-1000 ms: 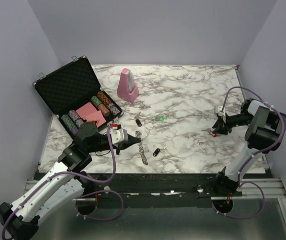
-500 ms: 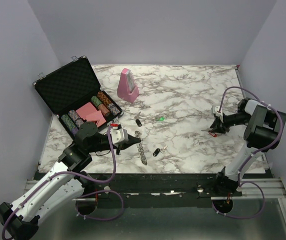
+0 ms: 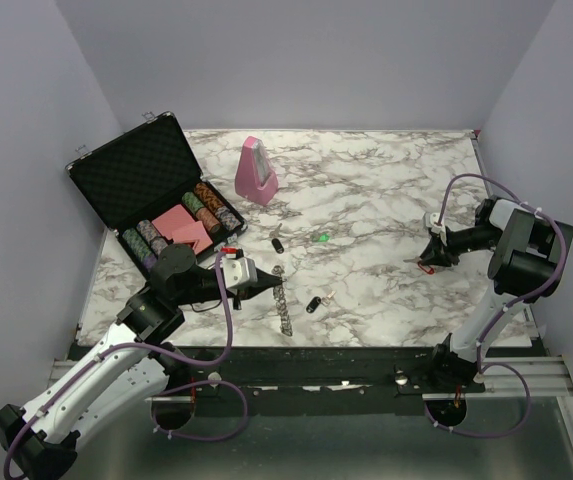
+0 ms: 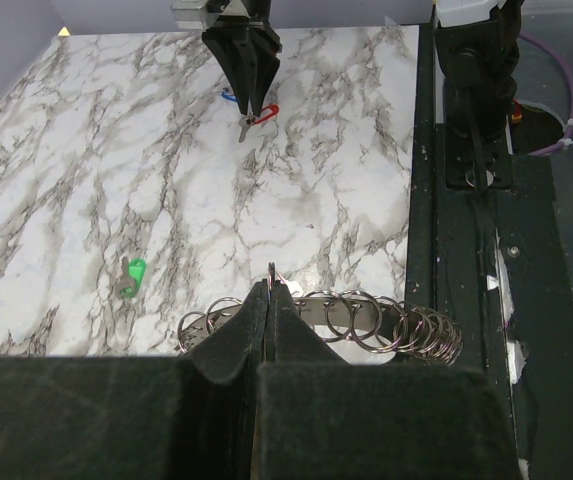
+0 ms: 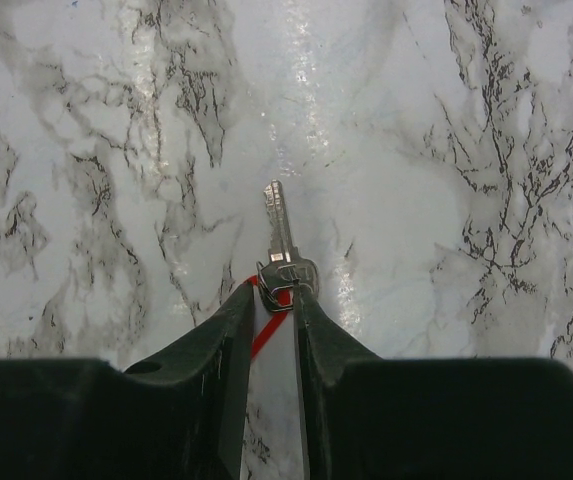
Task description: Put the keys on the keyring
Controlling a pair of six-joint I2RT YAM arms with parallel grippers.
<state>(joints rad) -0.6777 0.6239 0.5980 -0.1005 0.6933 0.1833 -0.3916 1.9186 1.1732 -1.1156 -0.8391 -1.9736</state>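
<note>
Right hand (image 5: 276,296) has narrowed around the silver, red-ringed key (image 5: 279,225), possibly not yet clamped.

I saw the left arm (image 3: 116,350) and right arm (image 3: 521,262) clad in white shells with black joints. Purple cables (image 3: 228,325) looped along both. Each end effector's fingers (image 5: 216,345) were tapered, matte black.

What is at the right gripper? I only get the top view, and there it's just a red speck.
Observer: A silver key with a red loop at its head, flat on the marble, head between the right gripper's fingertips.
Operator: Gripped?
Observer: Cannot tell; a narrow gap shows between the jaws.
Operator: And the left gripper?
Observer: Shut, tips at the keyring.
</note>
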